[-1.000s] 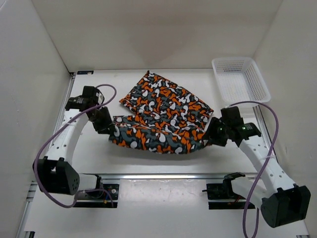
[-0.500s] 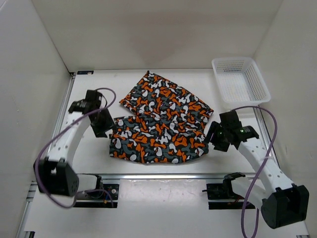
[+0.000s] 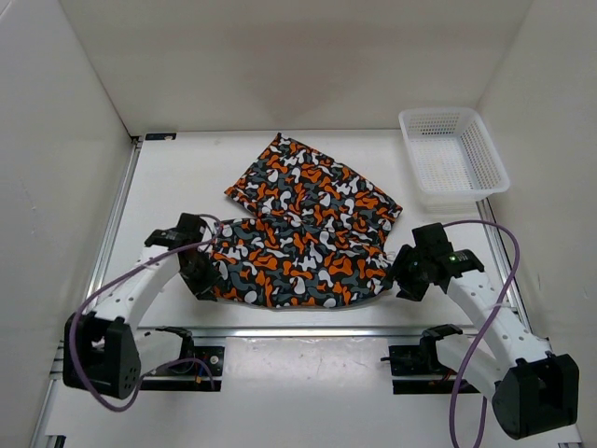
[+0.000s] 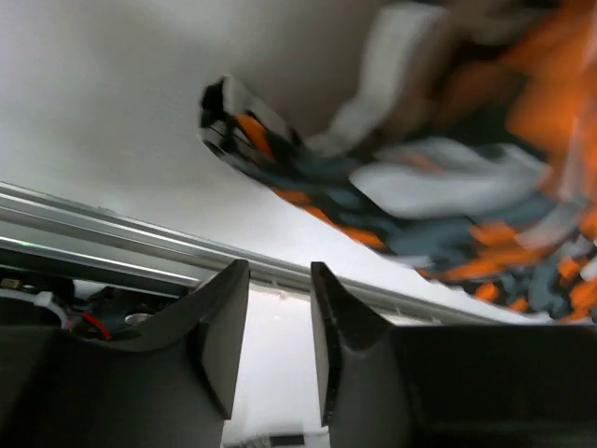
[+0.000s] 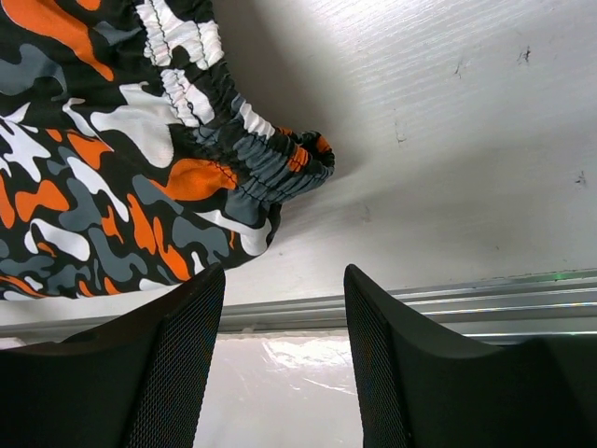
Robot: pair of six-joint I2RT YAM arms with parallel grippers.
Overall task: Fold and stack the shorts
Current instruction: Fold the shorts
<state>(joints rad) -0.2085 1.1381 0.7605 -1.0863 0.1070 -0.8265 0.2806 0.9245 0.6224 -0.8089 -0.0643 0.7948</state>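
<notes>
Both of my grippers stand with their fingers apart and nothing between them. My left gripper [image 4: 277, 280] shows a narrow gap, and in its wrist view bare tabletop, the shorts and the metal rail [image 4: 140, 238] along the near edge lie past the fingertips. My right gripper [image 5: 283, 280] stands wider, and the same rail [image 5: 420, 299] runs across the gap.

From above, the shorts [image 3: 303, 238] lie on the middle of the tabletop [image 3: 168, 187]. One layer reaches toward the far edge at a slant, and another lies over it toward the near edge, its lower border close to the rail [image 3: 298, 331]. My left gripper [image 3: 201, 275] sits low at the left near corner of the cloth, just beside it. My right gripper [image 3: 406, 280] sits at the right near corner.

In the left wrist view the shorts [image 4: 448, 177] are blurred, with a folded corner pointing left above my fingers and apart from them. In the right wrist view the shorts [image 5: 112, 140] show a gathered elastic band that bunches into a corner ahead of my fingers, not touching them.

A white mesh basket [image 3: 409, 149] stands at the far right corner of the tabletop, well apart from the cloth.
</notes>
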